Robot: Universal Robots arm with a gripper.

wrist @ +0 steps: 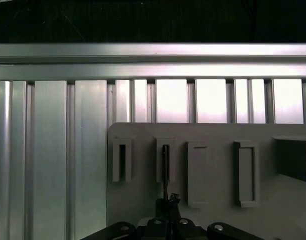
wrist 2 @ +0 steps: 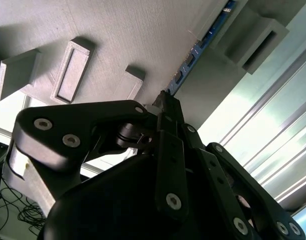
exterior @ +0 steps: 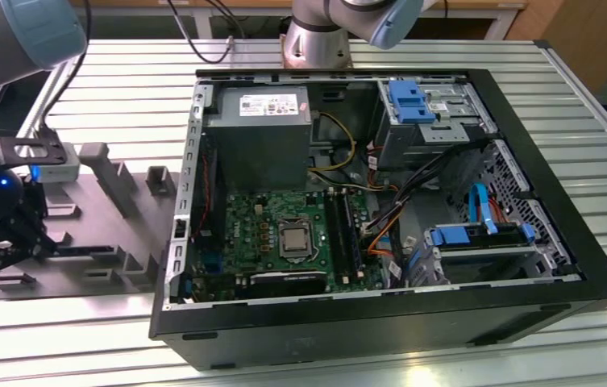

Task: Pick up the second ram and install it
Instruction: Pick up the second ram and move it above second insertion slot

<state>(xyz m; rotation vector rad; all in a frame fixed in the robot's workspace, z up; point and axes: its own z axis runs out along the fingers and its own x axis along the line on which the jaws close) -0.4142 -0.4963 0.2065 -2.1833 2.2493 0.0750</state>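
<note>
A slatted aluminium desk [exterior: 120, 81] carries an open computer case [exterior: 572, 274]. At nine o'clock from the case in the exterior view sits a pale grey tray [exterior: 104, 205]. There the end effector [wrist 2: 164, 102], fingers narrow, pinches the second ram [wrist 2: 194, 56], standing on edge in a tray slot.

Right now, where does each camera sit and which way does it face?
Exterior view: off the arm, high, looking down on table, open computer case and tray; arm base and gripper show.
Second wrist view: by the wrist, looking along the gripper at the second ram in the tray.
First wrist view: by the wrist, facing tray and table past the gripper.
Both wrist views share gripper, second ram, tray.
</note>
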